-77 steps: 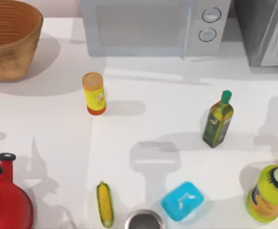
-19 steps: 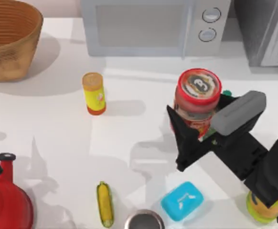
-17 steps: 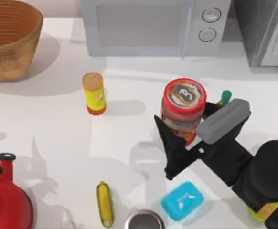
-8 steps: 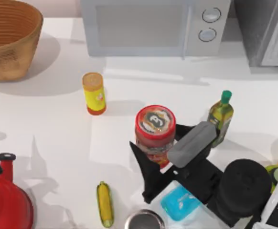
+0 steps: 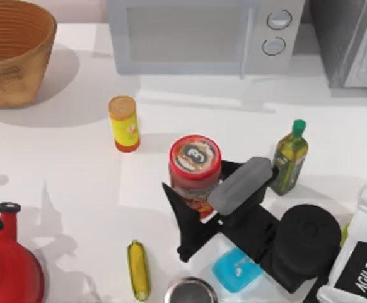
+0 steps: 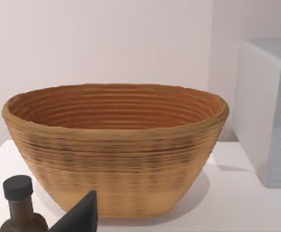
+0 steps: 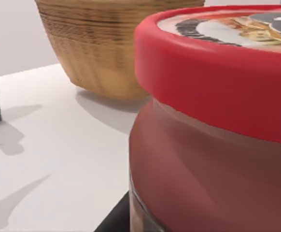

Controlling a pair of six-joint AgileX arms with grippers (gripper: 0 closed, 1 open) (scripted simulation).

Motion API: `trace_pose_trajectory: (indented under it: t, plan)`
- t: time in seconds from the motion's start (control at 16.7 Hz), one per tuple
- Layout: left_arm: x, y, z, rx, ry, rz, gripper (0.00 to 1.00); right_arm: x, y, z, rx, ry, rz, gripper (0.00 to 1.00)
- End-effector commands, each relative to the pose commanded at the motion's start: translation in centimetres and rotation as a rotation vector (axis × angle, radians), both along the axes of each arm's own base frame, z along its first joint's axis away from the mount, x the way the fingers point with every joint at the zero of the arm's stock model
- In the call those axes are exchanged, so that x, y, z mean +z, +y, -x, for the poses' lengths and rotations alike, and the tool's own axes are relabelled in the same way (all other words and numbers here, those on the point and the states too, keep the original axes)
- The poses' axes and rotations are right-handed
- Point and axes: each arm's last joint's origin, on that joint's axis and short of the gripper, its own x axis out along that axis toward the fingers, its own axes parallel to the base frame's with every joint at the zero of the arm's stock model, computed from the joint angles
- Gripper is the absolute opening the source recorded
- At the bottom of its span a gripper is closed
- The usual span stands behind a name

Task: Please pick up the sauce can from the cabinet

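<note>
The sauce can (image 5: 195,170), a short red can with a red rim and a pale top bearing a dark mark, is held over the middle of the table, far from the dark grey cabinet (image 5: 350,41) at the back right. My right gripper (image 5: 201,192) is shut on it, one dark finger on the can's left and a grey-padded finger on its right. The right wrist view has the sauce can (image 7: 217,125) pressed close to the camera. My left arm is parked at the table's left edge, with a dark fingertip (image 6: 80,212) visible in its wrist view.
A light grey microwave (image 5: 196,35) stands at the back and a wicker basket (image 5: 13,50) at the back left. Around the can are a yellow canister (image 5: 123,123), a green oil bottle (image 5: 289,158), a corn cob (image 5: 138,270), a blue box (image 5: 234,268), a metal cup (image 5: 190,291) and a red kettle (image 5: 7,265).
My right arm has carried the sauce can from the right side leftward and toward the front of the table; over the last half second it moved slightly further left.
</note>
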Motion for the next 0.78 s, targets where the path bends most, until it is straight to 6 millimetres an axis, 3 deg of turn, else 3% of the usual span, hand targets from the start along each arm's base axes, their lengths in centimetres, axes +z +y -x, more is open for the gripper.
trace_pose_trajectory:
  t: [0.24, 0.54, 0.78]
  plan:
    - [0.0, 0.0, 0.0, 0.000, 0.000, 0.000, 1.00, -1.2, 2.7, -2.4, 0.009, -0.013, -0.010, 0.00]
    - [0.0, 0.0, 0.0, 0.000, 0.000, 0.000, 1.00, -1.7, 3.1, -2.9, 0.011, -0.009, -0.004, 0.00]
    - [0.0, 0.0, 0.0, 0.000, 0.000, 0.000, 1.00, -1.7, 3.1, -2.9, 0.011, -0.009, -0.004, 0.30]
